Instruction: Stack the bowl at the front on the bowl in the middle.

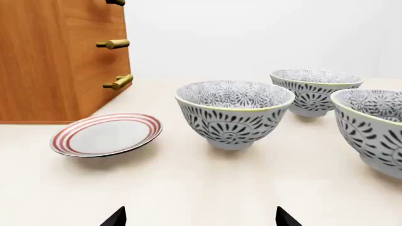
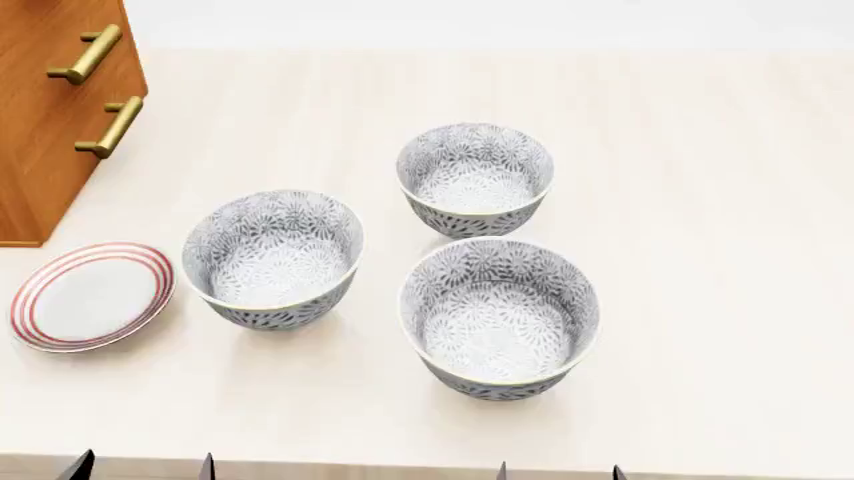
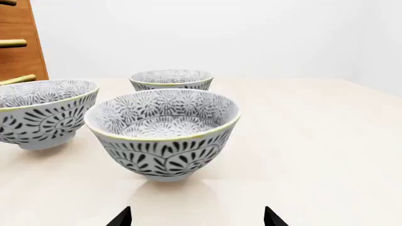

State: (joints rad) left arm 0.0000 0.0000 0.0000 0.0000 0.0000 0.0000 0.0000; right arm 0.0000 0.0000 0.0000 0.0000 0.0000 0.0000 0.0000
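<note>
Three grey patterned bowls stand on the pale table. The front bowl is nearest me, to the right. The middle bowl sits to its left and a little farther back. My right gripper is open just short of the front bowl, holding nothing. Open and empty too, my left gripper hangs at the table's near edge, before the middle bowl.
A third bowl stands farthest back. A red-striped white plate lies at the left. Behind it is a wooden drawer cabinet with brass handles. The table edge runs along the bottom.
</note>
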